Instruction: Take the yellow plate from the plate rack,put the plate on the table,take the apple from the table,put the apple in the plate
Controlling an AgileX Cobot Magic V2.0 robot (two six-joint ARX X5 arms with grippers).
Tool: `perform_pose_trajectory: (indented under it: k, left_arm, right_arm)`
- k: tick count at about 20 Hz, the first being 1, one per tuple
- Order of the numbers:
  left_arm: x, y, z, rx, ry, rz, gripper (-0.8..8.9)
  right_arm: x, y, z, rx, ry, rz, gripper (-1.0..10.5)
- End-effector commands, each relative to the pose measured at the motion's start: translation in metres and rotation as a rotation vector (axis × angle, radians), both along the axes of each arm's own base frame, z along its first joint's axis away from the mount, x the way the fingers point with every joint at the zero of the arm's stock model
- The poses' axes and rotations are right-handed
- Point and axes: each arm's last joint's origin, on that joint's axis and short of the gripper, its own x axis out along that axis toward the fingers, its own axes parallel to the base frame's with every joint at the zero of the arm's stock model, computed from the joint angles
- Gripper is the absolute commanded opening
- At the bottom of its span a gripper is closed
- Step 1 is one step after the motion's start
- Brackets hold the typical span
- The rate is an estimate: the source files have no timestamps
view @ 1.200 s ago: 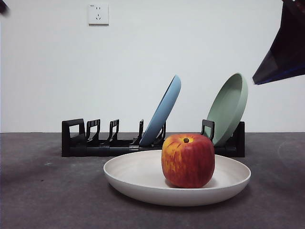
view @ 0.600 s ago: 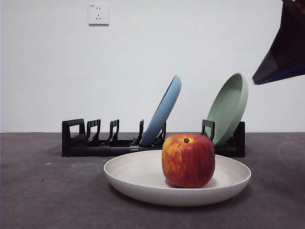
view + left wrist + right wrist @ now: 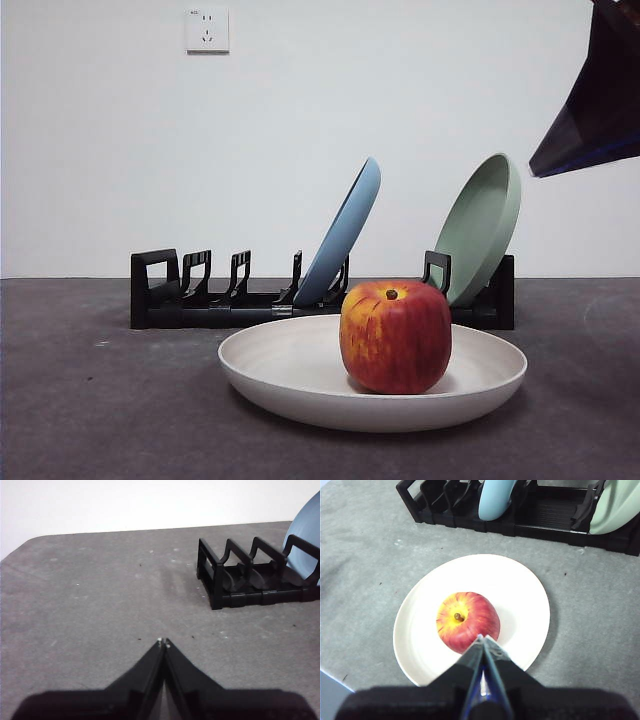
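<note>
the apple (image 3: 466, 621) sits on the yellow plate (image 3: 520, 595), with the right gripper (image 3: 483, 639) closed above it.

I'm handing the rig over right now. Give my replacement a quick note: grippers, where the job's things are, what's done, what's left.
Left gripper: shut, empty, low over bare table beside the plate rack's handle end.
Right gripper: shut, empty, raised above the apple.
The yellow plate lies flat on the table in front of the rack; the apple stands upright in it.
The blue plate and green plate lean in the rack.
Done: plate out, apple in it.
Left: nothing visible; just park the arms.
</note>
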Motion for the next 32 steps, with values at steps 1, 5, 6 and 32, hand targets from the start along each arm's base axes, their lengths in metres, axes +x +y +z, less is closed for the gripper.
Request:
perform_pose_trajectory:
  k: [1, 5, 6, 32]
  left_arm:
    - [0.001, 0.000, -0.004, -0.040, 0.011, -0.007, -0.03]
    - [0.001, 0.000, -0.004, -0.040, 0.008, -0.006, -0.03]
    - [0.001, 0.000, -0.004, -0.040, 0.008, -0.006, -0.03]
    - [0.001, 0.000, -0.004, -0.040, 0.008, -0.006, -0.03]
  right_arm:
    - [0.000, 0.000, -0.002, 0.006, 0.003, -0.006, 0.0]
    - [0.000, 0.000, -0.002, 0.006, 0.003, -0.006, 0.0]
    - [0.000, 0.000, -0.002, 0.006, 0.003, -0.006, 0.0]
    - [-0.021, -0.081, -0.028, -0.028, -0.493, -0.263, 0.0]
